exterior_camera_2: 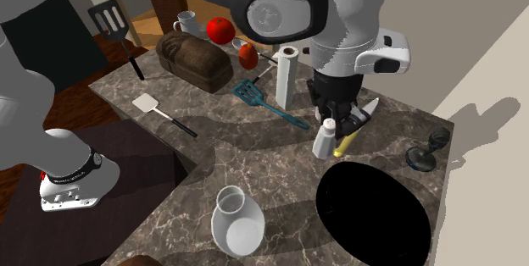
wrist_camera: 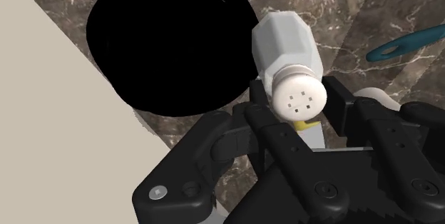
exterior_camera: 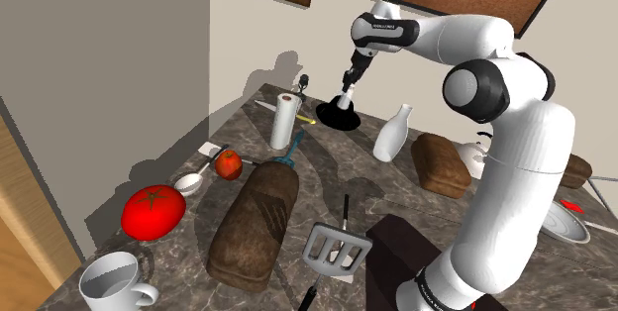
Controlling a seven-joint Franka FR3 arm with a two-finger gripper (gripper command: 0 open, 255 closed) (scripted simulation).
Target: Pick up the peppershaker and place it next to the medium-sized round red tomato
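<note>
- The white faceted pepper shaker with a perforated round cap (wrist_camera: 287, 53) is held in the air above the dark marbled stone desk (exterior_camera_2: 254, 167).
- Its base is off the desk and touches neither the flat black round disc (exterior_camera_2: 373, 209) nor the yellow-handled knife (exterior_camera_2: 346, 141).
- The all-black two-finger gripper (exterior_camera_2: 336, 125) hangs directly above the shaker.
- The jaws are closed on the shaker, one on each side of the cap; it is clamped.
- The round red tomato with a green star-shaped stalk (exterior_camera: 154, 210) lies at the opposite end of the desk, well apart from the shaker.
- A white paper roll (exterior_camera_2: 286, 78) and a brown bread loaf (exterior_camera_2: 195, 59) lie between them.
</note>
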